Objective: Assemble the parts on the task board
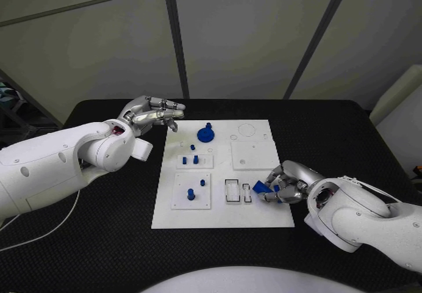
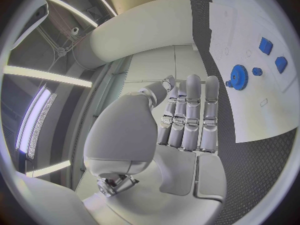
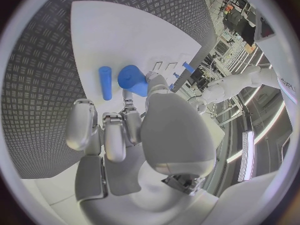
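A matte black table (image 1: 352, 131) with a fine diamond-tread texture carries the task board (image 1: 224, 217), a flat, smooth white rectangular plate lying at the centre of the head view. The left hand (image 1: 151, 115), silver and glossy, hovers off the board's ten o'clock corner with its fingers held straight and close together, gripping nothing; the left wrist view shows those fingers (image 2: 194, 112) side by side over the black surface just beside the board's edge. The right hand (image 1: 286, 183) sits at the board's four o'clock edge, fingers curled around a blue cylinder (image 1: 261, 188), a chunky, smooth plastic piece with a round side; in the right wrist view this cylinder (image 3: 132, 79) is pinched between the thumb and a finger, low over the white plate. Just beside it lies a small blue cylinder (image 3: 105, 82), a smooth, round-ended rod lying flat on the board. Toward twelve o'clock on the board stands a blue gear (image 1: 206, 134), a toothed disc with a raised hub, seen again in the left wrist view (image 2: 239, 77). At centre left, short blue pegs (image 1: 195, 159) stand upright in a raised white square plate, and two narrow rectangular slots (image 1: 232, 190) with dark outlines lie just at nine o'clock from the held cylinder.
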